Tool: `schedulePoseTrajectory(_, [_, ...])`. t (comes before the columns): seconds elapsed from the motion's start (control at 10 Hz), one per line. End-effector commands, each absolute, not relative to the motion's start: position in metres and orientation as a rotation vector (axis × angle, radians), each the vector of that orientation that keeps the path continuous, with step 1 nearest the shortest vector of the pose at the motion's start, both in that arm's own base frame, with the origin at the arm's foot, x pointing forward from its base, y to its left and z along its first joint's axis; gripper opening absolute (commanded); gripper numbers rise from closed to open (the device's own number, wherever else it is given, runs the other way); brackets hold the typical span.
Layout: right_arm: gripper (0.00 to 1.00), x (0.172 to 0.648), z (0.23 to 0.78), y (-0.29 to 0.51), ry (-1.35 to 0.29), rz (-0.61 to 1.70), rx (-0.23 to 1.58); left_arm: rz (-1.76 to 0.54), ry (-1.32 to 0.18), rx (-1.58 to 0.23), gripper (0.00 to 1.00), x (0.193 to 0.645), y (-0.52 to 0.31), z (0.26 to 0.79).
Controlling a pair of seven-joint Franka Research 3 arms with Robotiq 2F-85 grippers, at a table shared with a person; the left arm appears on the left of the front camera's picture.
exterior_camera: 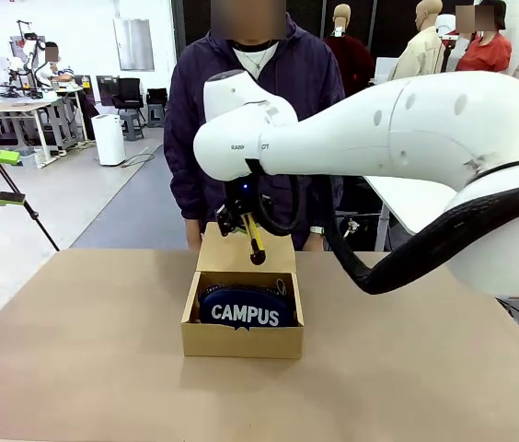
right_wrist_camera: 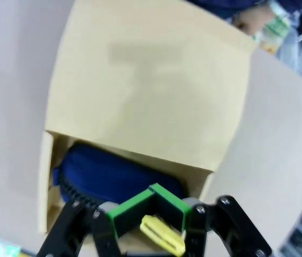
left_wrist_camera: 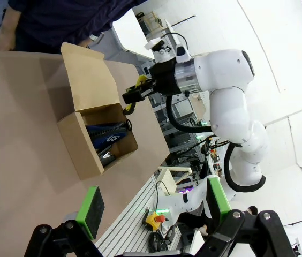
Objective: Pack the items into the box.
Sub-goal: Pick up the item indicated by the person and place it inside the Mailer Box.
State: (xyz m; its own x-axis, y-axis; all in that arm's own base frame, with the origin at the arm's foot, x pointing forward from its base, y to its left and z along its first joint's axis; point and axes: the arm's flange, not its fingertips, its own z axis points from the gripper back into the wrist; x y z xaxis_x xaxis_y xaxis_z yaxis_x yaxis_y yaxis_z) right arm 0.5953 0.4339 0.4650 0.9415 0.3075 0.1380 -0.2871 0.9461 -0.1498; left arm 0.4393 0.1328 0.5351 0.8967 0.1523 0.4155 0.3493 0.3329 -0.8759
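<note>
Right pincer (right_wrist_camera: 151,215) tight on yellow knife (right_wrist_camera: 163,236), above open box (exterior_camera: 241,341).

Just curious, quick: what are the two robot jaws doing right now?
Left gripper: jaws open, holding nothing.
Right gripper: jaws shut on the utility knife, over the box.

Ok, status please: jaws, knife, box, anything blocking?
Right jaws shut on utility knife, hanging over open box. Left jaws open, away from box. CAMPUS pouch inside; flap up, nothing blocking seen.
</note>
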Motion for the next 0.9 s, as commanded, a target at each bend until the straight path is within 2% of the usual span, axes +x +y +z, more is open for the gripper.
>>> schedulePoseTrajectory(0.0, [0.00, 0.602, 0.472, 0.448, -0.124, 0.420, -0.139, -0.129, -0.460, -1.234, 1.00, 0.438, 0.132, 0.538])
schedulePoseTrajectory(0.3, [0.00, 0.585, 0.453, 0.462, -0.168, 0.675, -0.166, -0.129, -0.460, -1.234, 1.00, 0.438, 0.132, 0.538])
schedulePoseTrajectory(0.8, [0.00, 0.572, 0.416, 0.475, -0.201, 0.983, -0.335, -0.129, -0.460, -1.234, 1.00, 0.438, 0.132, 0.538])
